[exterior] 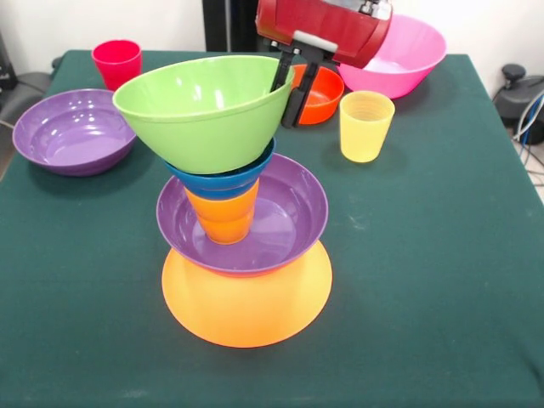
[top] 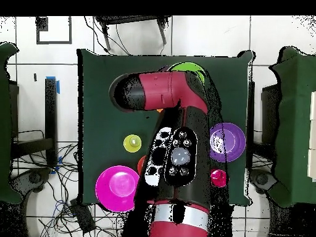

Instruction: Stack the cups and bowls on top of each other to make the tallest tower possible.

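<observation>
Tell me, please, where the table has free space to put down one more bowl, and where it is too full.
Free: the green cloth right of the tower, below the yellow cup, and the near-left corner below the purple bowl. Crowded: the far edge around the gripper, orange-red bowl and pink bowl.

The red arm (exterior: 327, 30) reaches down, its gripper (exterior: 289, 89) pinching closed.

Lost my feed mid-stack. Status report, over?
End effector shut on green bowl rim. Bowl sits tilted atop the tower. Yellow cup, pink bowl unstacked behind.
</observation>
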Tool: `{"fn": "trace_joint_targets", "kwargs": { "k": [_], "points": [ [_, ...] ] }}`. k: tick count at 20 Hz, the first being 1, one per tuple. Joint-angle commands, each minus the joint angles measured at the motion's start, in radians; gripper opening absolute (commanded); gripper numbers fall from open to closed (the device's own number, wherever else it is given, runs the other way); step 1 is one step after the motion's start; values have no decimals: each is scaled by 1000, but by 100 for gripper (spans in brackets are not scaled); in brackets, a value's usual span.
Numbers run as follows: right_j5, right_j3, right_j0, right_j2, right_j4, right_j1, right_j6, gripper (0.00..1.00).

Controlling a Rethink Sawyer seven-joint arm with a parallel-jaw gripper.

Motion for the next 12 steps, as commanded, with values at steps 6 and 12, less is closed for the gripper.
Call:
{"fn": "trace_joint_targets", "kwargs": {
  "k": [6, 12],
  "points": [
    [43, 65, -30, 85, -84, 52, -119, 0],
    [77, 80, -34, 107, -57, 50, -113, 0]
  ]
}}
